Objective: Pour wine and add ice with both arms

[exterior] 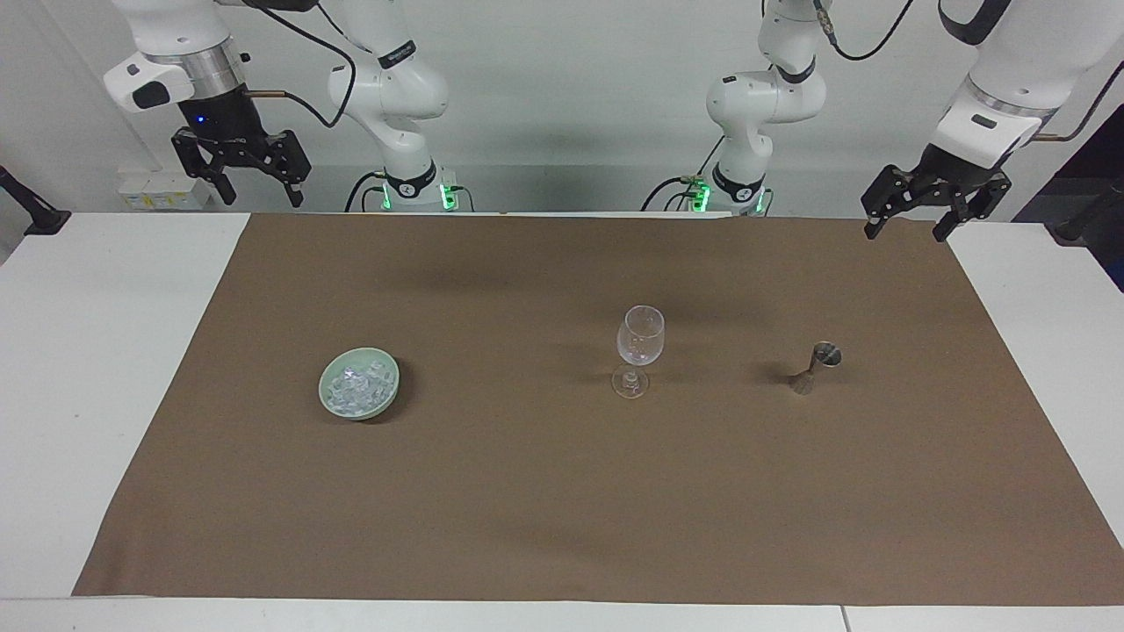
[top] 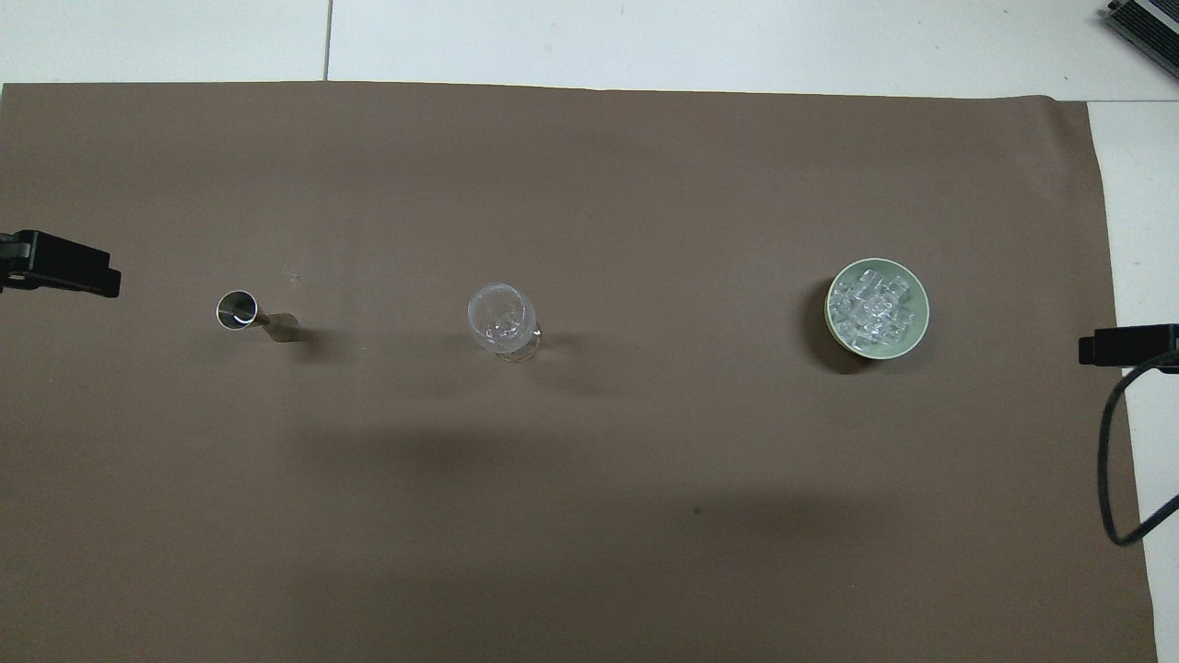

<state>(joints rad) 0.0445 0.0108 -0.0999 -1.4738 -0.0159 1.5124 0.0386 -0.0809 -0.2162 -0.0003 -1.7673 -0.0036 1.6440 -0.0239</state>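
No legible text; ice (exterior: 358, 383) in bowl (exterior: 390, 392)

Three things lined up on the brown mat

Steel jigger (top: 249, 315) sits toward the left arm's end, an upright stemmed glass (top: 502, 319) stands roughly mid-mat, and a pale green bowl (top: 912, 330) heaped with ice (top: 873, 306) sits toward the right arm's end, all well apart. Only a black tip of the left claw (top: 63, 264) and right claw (top: 1126, 344) pokes in at each edge. White counter (top: 700, 41) shows past the mat (top: 589, 516).
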